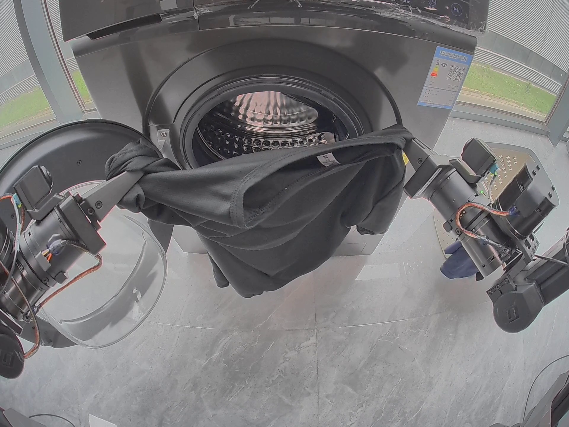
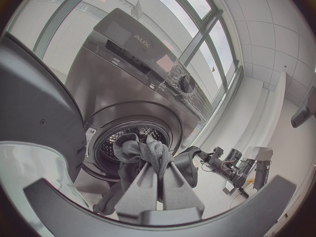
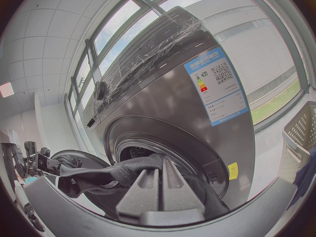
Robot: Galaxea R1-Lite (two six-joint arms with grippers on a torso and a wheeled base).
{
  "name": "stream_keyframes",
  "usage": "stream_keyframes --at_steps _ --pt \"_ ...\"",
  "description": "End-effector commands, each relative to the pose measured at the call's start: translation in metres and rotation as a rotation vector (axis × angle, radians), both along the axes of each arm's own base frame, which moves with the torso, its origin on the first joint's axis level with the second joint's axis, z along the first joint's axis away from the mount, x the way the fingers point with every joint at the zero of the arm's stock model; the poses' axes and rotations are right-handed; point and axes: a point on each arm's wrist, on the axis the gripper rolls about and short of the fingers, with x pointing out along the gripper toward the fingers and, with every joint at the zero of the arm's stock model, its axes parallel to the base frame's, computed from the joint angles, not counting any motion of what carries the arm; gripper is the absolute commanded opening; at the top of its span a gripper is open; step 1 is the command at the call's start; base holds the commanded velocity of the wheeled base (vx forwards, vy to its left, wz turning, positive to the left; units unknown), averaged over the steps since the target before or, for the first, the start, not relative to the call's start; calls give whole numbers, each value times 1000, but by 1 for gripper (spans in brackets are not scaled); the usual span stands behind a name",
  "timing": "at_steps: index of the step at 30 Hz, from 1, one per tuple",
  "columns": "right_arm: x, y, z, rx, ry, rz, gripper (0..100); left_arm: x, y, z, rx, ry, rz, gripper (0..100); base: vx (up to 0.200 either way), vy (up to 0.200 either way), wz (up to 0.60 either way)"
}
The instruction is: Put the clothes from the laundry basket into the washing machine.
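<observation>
Item: black garment (image 1: 267, 203), stretched across frame centre before the washing machine (image 1: 118, 78) opening; left gripper (image 1: 135, 179) and right gripper (image 1: 409, 145) each clenched on one end.

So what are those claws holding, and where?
A black shirt, stretched between them: left claw grips one bunched end, right claw the other.

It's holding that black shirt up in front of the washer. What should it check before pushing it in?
1. Open washing machine door: ok, swung wide.
2. Mouth of the drum free of other things: ok.
3. Grip of the left gripper on the black shirt: ok, shut on it.
4. Grip of the right gripper on the shirt: ok.
5. Hanging part of the shirt above the drum's lower rim: not ok, it sags below.
6. Bottom of the drum empty: cannot tell, the shirt hides it.
</observation>
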Motion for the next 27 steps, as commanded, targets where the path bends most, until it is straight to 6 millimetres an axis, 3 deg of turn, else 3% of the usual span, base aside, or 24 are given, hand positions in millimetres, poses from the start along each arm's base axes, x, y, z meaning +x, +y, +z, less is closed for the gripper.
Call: stream_keyframes --at_steps 1,7,11,19,22,27 --pt "2 -1 0 0 0 -8 0 4 -1 1 3 -2 9 0 0 0 0" --pt "-1 -3 -1 -2 6 -8 0 5 -2 0 5 -2 5 0 0 0 0" --pt "-8 -3 -39 -100 130 3 0 6 -2 5 -6 -25 11 0 0 0 0" --pt "-13 -10 -62 -173 212 -15 0 17 -2 18 -55 -52 107 0 0 0 0" --pt "-12 -10 -60 -172 204 -17 0 18 -3 15 -53 -40 113 0 0 0 0" --pt "-3 -10 -31 -98 93 -34 0 17 -4 7 -35 -10 106 0 0 0 0"
